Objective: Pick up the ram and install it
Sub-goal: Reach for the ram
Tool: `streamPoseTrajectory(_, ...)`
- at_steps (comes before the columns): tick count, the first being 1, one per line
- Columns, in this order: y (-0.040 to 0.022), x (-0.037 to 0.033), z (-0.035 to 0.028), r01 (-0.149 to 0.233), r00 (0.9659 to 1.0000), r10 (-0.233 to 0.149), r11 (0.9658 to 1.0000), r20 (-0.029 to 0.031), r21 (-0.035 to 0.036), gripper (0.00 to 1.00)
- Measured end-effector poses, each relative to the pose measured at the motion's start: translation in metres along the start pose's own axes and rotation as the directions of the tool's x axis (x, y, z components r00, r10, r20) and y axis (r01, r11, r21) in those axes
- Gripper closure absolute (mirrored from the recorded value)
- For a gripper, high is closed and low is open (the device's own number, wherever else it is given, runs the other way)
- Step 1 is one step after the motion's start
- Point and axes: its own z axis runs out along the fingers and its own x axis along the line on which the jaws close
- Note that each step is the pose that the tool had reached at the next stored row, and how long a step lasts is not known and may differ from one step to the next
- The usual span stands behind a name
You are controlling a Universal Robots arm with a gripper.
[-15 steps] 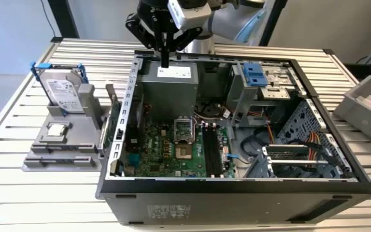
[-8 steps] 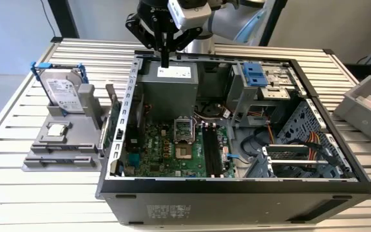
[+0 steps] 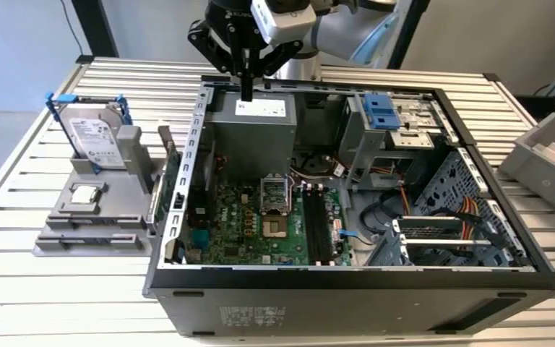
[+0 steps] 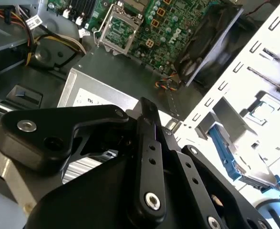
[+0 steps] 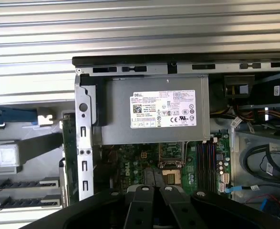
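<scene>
Gripper (image 3: 246, 94) hangs over the power supply (image 3: 254, 137), fingers together, empty. Ram (image 3: 168, 155) stands just beside the case wall (image 3: 194, 148); closed fingers could strike the wall.

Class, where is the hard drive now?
The hard drive stands at the exterior view's left, outside the computer case, beside the processor chip.

Greenish ram (image 3: 160, 195) edge-up beside case (image 3: 355, 278)

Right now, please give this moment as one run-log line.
gripper: above power supply, jaws shut, nothing held | ram: standing on edge outside case wall, not picked up
</scene>
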Motion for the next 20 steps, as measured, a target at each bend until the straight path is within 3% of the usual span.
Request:
streamPoseTrajectory(9, 0.0001, 0.0003, 0.0, 0.0, 1.0, 0.0, 1.0, -0.0002, 0.0, 1.0)
streamPoseTrajectory(20, -0.0005, 0.006, -0.0001, 0.0, 1.0, 0.0, 1.0, 0.0, -0.0001, 1.0)
